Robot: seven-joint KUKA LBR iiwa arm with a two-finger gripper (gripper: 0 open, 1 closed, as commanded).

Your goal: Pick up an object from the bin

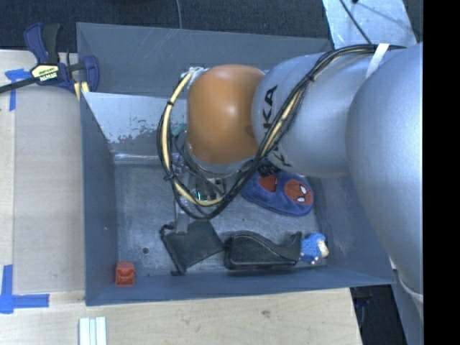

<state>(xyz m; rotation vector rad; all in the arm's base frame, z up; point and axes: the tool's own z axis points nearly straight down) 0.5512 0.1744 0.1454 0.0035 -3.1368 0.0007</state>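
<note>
- Black flat piece (191, 244), dark and angular, on the bin floor near the front wall, a little left of middle, right beneath the claw (185, 220).
- Claw low in the bin, pointing down at the upper left corner of that piece, touching it or just above it. Released or clenched: cannot tell, tip hidden under wrist and wiring.
- Directly above the claw: round orange cover (219, 113) on the wrist, with loops of yellow and black cable (169, 131) hanging round its left side.
- Just right of the black flat piece, touching or nearly so: 1 long black thing (257, 253), lying flat along the front wall.
- Up and to the right, near the claw: blue slipper (284, 196) with 2 red mask faces on it, partly tucked under the arm (345, 106).
- At the right end of the long black thing: small blue and white toy (313, 246).
- Well apart, in the front left corner: 1 small red block (124, 273), alone on the floor.
- Around all of it: grey bin (97, 192), with the silver arm reaching in from the right.
</note>
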